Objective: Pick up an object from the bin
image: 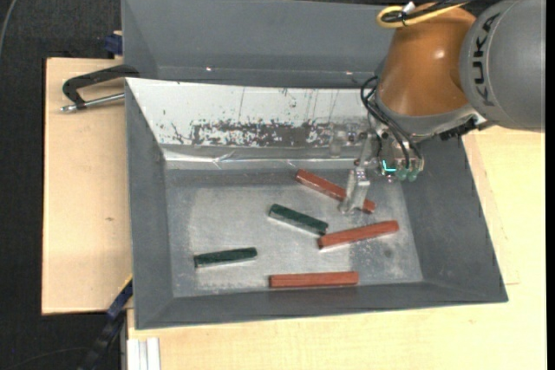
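- The gripper (354, 202) is seen low in the bin (260, 39), right of the middle of the floor, hanging from the orange wrist cover (421, 69) of the grey arm (516, 56) that enters from the right.
- Whether the gripper is apart or together cannot be told; its tip is lost against the thing beneath it.
- The far red stick (319, 183), a flat slanted bar, is crossed by the gripper close to its right end; this is the thing the gripper is set upon, and no lift off the floor can be made out.
- Just near of the gripper, the right red stick (358, 234) is laid almost level, its right end raised slightly toward the far side.
- To the left of that, the middle green stick (297, 218), dark and slanted, is placed with its right end close to the right red stick's left end; contact cannot be judged.
- Nearer the front wall, the near red stick (313, 279) is laid level.
- Well apart, on the near left of the floor, the left green stick (225, 256) is laid by itself.
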`<state>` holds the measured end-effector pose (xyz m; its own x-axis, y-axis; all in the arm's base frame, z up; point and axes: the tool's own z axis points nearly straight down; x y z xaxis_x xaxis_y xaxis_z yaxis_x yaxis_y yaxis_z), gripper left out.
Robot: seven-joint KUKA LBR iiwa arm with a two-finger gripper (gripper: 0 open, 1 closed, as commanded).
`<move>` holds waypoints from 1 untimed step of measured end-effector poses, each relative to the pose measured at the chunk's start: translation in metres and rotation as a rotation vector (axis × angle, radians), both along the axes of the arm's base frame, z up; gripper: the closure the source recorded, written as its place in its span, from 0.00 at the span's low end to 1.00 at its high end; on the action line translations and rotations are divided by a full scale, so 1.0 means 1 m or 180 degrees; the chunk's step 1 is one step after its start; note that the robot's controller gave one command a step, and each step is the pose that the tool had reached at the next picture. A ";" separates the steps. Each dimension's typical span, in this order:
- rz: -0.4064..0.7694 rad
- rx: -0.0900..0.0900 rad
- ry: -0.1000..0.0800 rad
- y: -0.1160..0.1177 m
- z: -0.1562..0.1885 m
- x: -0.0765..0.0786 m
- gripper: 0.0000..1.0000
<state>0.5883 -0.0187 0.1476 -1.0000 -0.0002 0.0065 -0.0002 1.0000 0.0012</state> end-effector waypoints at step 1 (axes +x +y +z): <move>0.0009 -0.0002 -0.0006 -0.017 -0.081 0.011 0.00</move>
<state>0.5990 -0.0355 0.0663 -1.0000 -0.0030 0.0047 -0.0030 1.0000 0.0005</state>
